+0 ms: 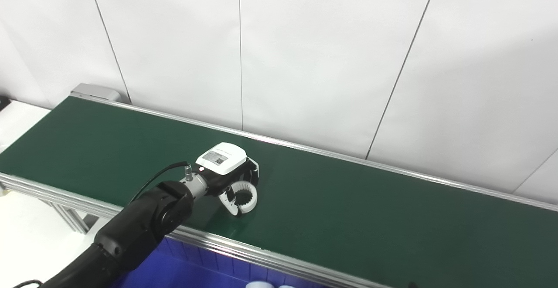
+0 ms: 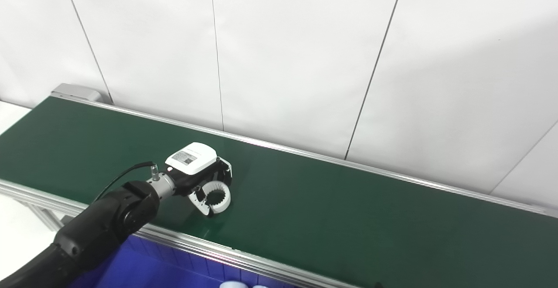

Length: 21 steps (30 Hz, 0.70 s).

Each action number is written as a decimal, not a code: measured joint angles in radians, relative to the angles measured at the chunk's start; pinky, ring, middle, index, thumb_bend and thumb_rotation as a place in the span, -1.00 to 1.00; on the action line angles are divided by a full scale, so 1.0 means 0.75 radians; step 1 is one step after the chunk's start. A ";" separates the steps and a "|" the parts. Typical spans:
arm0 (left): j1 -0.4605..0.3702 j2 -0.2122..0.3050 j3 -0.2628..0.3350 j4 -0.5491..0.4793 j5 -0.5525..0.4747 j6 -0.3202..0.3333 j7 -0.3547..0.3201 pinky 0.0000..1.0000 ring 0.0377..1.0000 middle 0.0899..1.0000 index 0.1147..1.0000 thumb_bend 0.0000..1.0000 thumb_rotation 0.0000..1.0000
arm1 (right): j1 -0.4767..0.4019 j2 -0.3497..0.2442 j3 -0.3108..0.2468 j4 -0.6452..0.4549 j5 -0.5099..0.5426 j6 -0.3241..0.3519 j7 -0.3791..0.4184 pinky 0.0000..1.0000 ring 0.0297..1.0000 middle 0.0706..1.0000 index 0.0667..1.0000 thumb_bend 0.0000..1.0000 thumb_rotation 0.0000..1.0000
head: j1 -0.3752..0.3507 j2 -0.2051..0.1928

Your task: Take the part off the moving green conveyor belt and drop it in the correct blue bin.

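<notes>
Left robot hand (image 1: 229, 166) is out over the green conveyor belt (image 1: 348, 201), white back plate with a QR label facing up. Its fingers (image 1: 253, 171) curl down at the far side of a white ring-shaped part (image 1: 242, 196) with teeth on its inner wall. The part sits on the belt directly under and in front of my hand, touching it or nearly so; I cannot tell if the fingers have actually clamped it or are only cupped round it. My black forearm (image 1: 144, 222) comes in from bottom left, a black cable (image 1: 152, 179) plugged in at the wrist. The belt runs diagonally with silver rails on both edges. A blue bin (image 1: 205, 270) sits just below the near rail, white objects (image 1: 266, 284) peeking at the bottom edge. White panelled wall (image 1: 305, 52) behind.
</notes>
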State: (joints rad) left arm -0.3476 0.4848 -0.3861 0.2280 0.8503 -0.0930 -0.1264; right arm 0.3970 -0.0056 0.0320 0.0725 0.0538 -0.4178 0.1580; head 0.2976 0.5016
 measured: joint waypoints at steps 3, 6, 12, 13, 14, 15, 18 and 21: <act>0.021 0.000 0.020 -0.041 -0.016 0.014 -0.033 0.05 -0.13 -0.12 -0.15 0.01 -1.00 | 0.000 0.000 0.000 0.000 -0.004 0.000 0.000 0.54 0.61 0.66 0.87 -0.43 0.90 | 0.002 -0.002; 0.053 -0.001 0.053 -0.115 -0.069 0.033 -0.072 -0.02 -0.14 -0.08 -0.16 0.00 -1.00 | -0.002 0.000 0.000 0.000 -0.007 0.000 0.000 0.55 0.62 0.66 0.87 -0.41 0.90 | 0.002 -0.004; 0.128 -0.001 0.136 -0.428 -0.146 0.119 -0.189 -0.32 -0.20 -0.12 -0.10 -0.05 -1.00 | -0.010 0.000 0.000 0.005 -0.008 0.000 -0.001 0.55 0.61 0.66 0.86 -0.44 0.91 | 0.004 0.000; 0.141 -0.001 0.147 -0.475 -0.152 0.130 -0.209 -0.31 -0.21 -0.13 -0.10 -0.05 -1.00 | -0.012 0.001 -0.001 0.005 -0.010 0.000 -0.002 0.55 0.61 0.66 0.86 -0.43 0.91 | 0.002 0.002; 0.155 -0.001 0.162 -0.528 -0.160 0.143 -0.222 -0.30 -0.22 -0.13 -0.10 -0.05 -1.00 | -0.015 0.002 -0.001 0.007 -0.012 0.000 -0.004 0.55 0.61 0.65 0.85 -0.41 0.91 | 0.002 0.002; 0.172 -0.001 0.178 -0.579 -0.168 0.152 -0.231 -0.32 -0.23 -0.14 -0.09 -0.05 -1.00 | -0.018 0.002 -0.002 0.010 -0.013 0.000 -0.006 0.54 0.61 0.65 0.84 -0.38 0.91 | -0.002 0.008; 0.220 -0.001 0.209 -0.714 -0.169 0.162 -0.246 -0.30 -0.24 -0.16 -0.10 -0.05 -1.00 | -0.023 0.002 -0.005 0.029 -0.022 0.000 -0.018 0.53 0.60 0.65 0.83 -0.30 0.92 | -0.008 0.016; 0.282 -0.006 0.250 -0.835 -0.178 0.192 -0.277 -0.29 -0.23 -0.17 -0.11 -0.05 -1.00 | -0.030 0.001 -0.006 0.036 -0.031 0.000 -0.022 0.52 0.58 0.63 0.80 -0.21 0.89 | -0.026 0.043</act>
State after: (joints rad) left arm -0.1361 0.4807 -0.1986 -0.3981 0.7166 0.0512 -0.3342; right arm 0.3746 -0.0046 0.0272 0.0996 0.0302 -0.4178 0.1417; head 0.2777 0.5337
